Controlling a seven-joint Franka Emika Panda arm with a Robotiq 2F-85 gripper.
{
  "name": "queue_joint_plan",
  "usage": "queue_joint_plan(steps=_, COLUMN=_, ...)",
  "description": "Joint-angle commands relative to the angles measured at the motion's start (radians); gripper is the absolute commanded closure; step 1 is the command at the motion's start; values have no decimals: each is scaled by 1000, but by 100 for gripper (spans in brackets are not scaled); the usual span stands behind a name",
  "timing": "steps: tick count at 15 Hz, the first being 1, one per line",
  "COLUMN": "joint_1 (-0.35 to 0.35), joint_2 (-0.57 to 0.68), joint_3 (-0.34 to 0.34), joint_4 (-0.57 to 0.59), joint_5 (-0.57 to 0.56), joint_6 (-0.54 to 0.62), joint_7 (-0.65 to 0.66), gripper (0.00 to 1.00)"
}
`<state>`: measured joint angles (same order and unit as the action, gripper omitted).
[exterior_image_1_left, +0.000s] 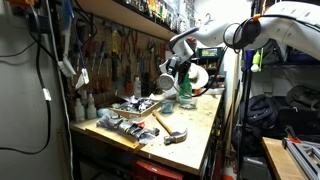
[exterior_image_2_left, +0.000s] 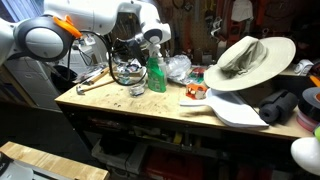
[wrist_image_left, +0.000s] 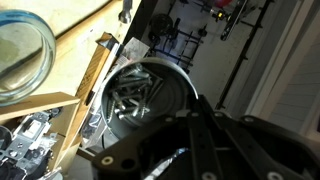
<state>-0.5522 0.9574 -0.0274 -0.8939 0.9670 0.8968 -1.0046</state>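
Observation:
My gripper (exterior_image_1_left: 172, 70) is shut on the rim of a round metal cup (exterior_image_1_left: 165, 83) and holds it tilted above the workbench (exterior_image_1_left: 195, 135). In the wrist view the cup (wrist_image_left: 135, 95) holds some bolts and screws, and its rim runs between my fingers (wrist_image_left: 185, 105). In an exterior view the gripper (exterior_image_2_left: 134, 52) holds the cup (exterior_image_2_left: 126, 70) well above the bench top, next to a green spray bottle (exterior_image_2_left: 156, 72). The bottle also shows in an exterior view (exterior_image_1_left: 186, 96), behind the cup.
A hammer (exterior_image_1_left: 170, 131) lies on the bench, and it shows near the bench's end (exterior_image_2_left: 92, 80). A tray of metal tools (exterior_image_1_left: 133, 108) sits below the cup. A wide-brimmed hat (exterior_image_2_left: 248, 58) rests on clutter. A glass jar (wrist_image_left: 20, 55) stands nearby. Tools hang on the wall (exterior_image_1_left: 100, 55).

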Motion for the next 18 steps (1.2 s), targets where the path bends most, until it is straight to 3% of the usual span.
queue_joint_plan(steps=1, joint_1=-33, joint_2=68, joint_3=39, joint_4=86, joint_5=40, joint_6=-46, joint_7=65, gripper=99)
queue_joint_plan(steps=11, joint_1=-40, joint_2=87, joint_3=61, joint_4=113, joint_5=67, joint_6=-81, joint_7=104, gripper=99)
queue_joint_plan(steps=16, joint_1=-67, joint_2=94, joint_3=129, joint_4=120, joint_5=32, joint_6=-55, joint_7=117, gripper=99)
queue_joint_plan(steps=17, joint_1=-93, joint_2=73, joint_3=204, joint_4=64, joint_5=-4, joint_6=-55, joint_7=111, gripper=99)
queue_joint_plan(steps=18, joint_1=-79, joint_2=90, joint_3=165, joint_4=102, joint_5=13, joint_6=-55, joint_7=115, gripper=99)
